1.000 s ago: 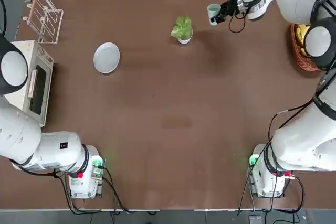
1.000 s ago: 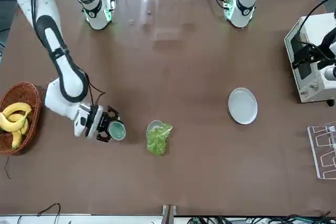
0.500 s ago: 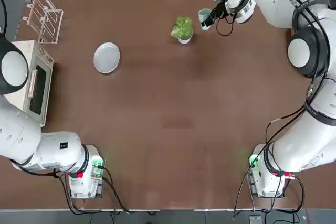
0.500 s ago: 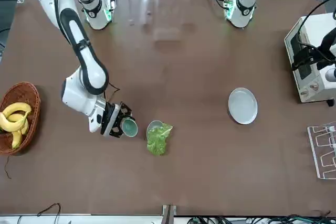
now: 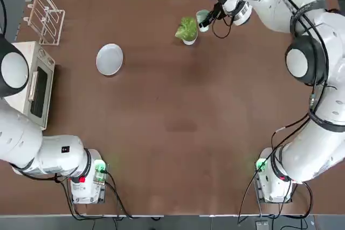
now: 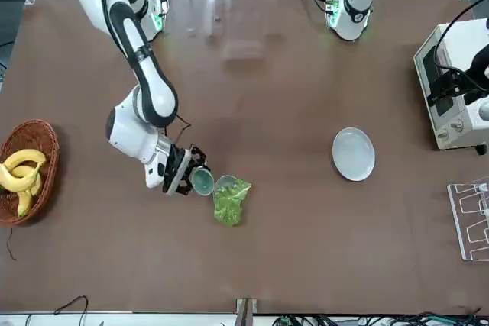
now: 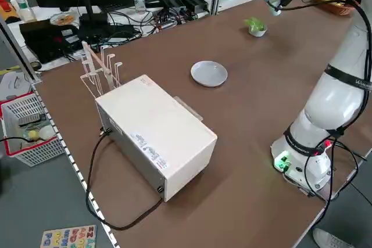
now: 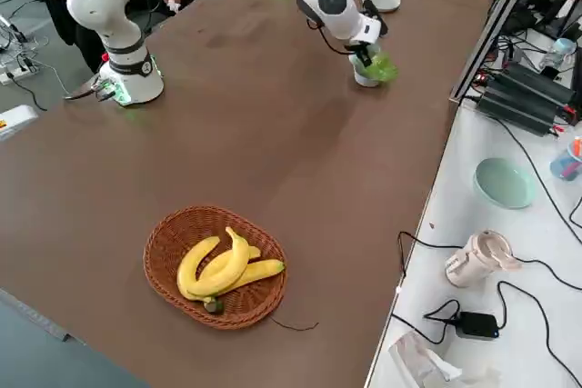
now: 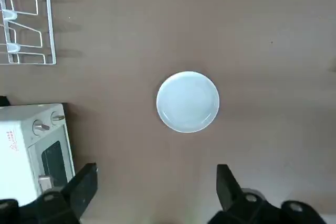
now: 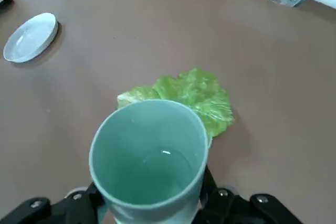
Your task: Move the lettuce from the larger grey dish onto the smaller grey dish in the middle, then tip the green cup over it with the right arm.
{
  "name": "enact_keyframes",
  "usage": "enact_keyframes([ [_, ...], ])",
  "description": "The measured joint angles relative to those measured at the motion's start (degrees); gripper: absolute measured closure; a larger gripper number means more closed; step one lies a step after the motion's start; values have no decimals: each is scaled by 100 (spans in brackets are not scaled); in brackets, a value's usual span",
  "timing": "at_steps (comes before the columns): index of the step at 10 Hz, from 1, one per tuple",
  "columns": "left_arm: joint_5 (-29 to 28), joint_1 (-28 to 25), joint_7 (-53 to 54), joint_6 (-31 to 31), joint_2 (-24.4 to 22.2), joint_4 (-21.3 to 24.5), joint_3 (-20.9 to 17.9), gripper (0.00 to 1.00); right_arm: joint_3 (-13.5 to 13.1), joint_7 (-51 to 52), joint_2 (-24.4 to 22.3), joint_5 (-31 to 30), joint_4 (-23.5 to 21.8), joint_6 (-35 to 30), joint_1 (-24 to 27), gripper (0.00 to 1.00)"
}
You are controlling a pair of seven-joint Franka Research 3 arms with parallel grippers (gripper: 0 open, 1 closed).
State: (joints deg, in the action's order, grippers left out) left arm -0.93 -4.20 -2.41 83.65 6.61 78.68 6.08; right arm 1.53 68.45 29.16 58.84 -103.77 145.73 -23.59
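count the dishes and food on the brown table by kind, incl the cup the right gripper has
flat round pale grey plate: 1
small grey-white bowl: 1
pale mint-green cup: 1
frilly green lettuce bunch: 1
yellow bananas: 3
total: 7

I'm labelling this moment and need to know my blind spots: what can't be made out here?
- Inside of the small bowl: the lettuce covers most of it in the front view.
- Any contents of the green cup: the right wrist view shows a glint, too little to tell.
- Left gripper: its rear parts are cut off by the left wrist view's bottom edge.
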Motion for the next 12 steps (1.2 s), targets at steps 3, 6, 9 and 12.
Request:
enact_keyframes([
  [3, 0, -7, 0, 151, 0, -1, -8, 0, -232, -711, 4, 2, 16, 0, -360, 32],
  [6, 0, 4, 0, 241, 0, -1, 5, 0, -469, -1434, 144, 1, 139, -20, -586, 32],
  [9, 0, 6, 0, 282, 0, -2, 8, 0, -655, -1919, 353, 2, 275, -79, -742, 32],
  [12, 0, 13, 0, 283, 0, -3, 26, 0, -675, -2577, 451, 1, 400, -271, -836, 32],
])
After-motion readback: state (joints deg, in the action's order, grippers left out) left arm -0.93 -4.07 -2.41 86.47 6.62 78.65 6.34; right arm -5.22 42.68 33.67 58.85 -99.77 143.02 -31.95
